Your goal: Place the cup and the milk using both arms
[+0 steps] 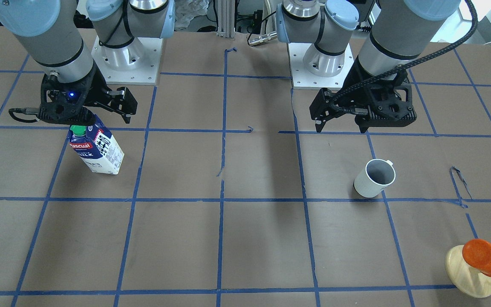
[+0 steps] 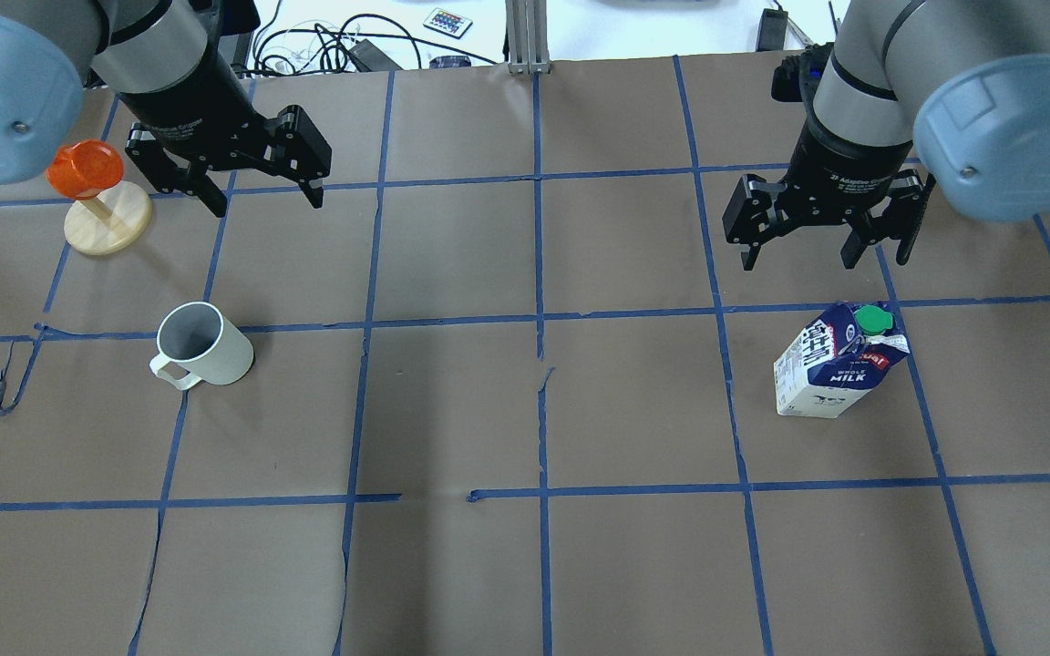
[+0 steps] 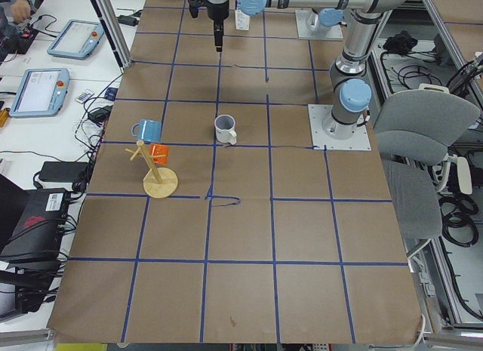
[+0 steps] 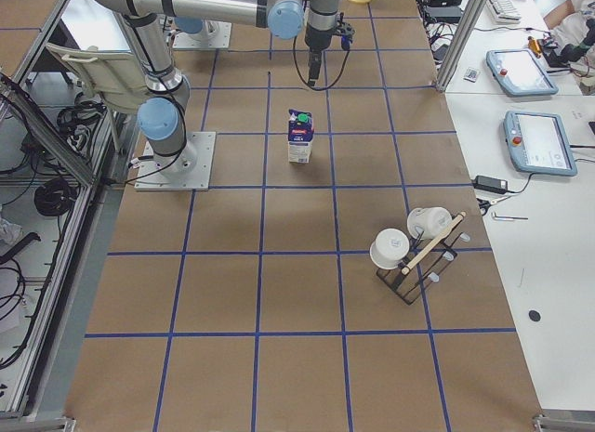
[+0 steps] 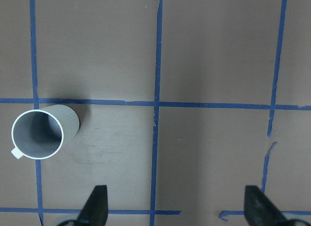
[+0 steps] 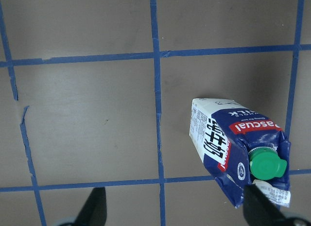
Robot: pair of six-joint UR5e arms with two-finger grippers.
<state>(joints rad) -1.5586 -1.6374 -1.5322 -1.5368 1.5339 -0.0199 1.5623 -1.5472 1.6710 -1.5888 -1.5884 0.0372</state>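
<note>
Brown paper crossed with blue tape covers the table. On it the cup stands upright on the robot's left side and the milk upright on its right, well apart. Neither is held: the left gripper hangs above the table with its jaws spread wide, and so does the right gripper. The step in hand looks like the approach to both grasps. In the left wrist view the cup sits off to one side of the fingers, not between them, so that arm probably needs a sideways shift before it descends. It would do best to close across the round body, away from the small handle. In the right wrist view the milk lies askew to the tape lines, nearly under one finger. Turning the wrist so the pads meet two flat faces below the green cap should prevent tipping. The orange cup on its stand is near the left arm, so give it room.
</note>
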